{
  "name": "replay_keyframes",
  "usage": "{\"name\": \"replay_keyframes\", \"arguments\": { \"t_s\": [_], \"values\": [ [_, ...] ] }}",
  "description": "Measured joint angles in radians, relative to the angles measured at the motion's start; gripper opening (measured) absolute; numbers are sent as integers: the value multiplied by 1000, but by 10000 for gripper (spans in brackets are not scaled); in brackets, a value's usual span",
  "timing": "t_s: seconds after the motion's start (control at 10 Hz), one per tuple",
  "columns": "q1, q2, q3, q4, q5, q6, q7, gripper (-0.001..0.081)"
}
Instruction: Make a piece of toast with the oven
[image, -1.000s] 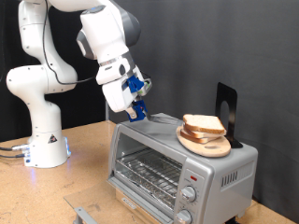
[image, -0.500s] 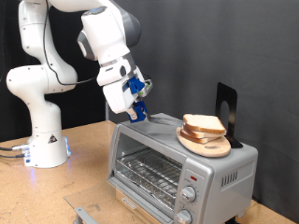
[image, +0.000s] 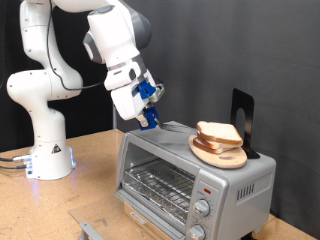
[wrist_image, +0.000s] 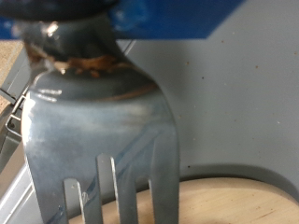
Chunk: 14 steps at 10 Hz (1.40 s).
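The pincer (image: 147, 118) grasps a fork (wrist_image: 98, 140) above the oven (image: 190, 170); a careless jab could knock the toast (image: 217, 133) off its board (image: 220, 155).

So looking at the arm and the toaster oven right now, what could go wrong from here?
The gripper carries a fork just above the oven; its tines could scrape the metal top. The slices of toast lie stacked on a wooden board near the oven's edge, so a clumsy stab might push them off.
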Motion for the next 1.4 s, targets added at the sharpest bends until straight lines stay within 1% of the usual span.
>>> {"name": "replay_keyframes", "arguments": {
  "t_s": [0.6,1.1,1.4],
  "values": [
    [0,12,0,16,0,0,0,435],
    [1,26,5,39,3,0,1,435],
    [0,40,12,44,-12,-20,40,435]
  ]
}}
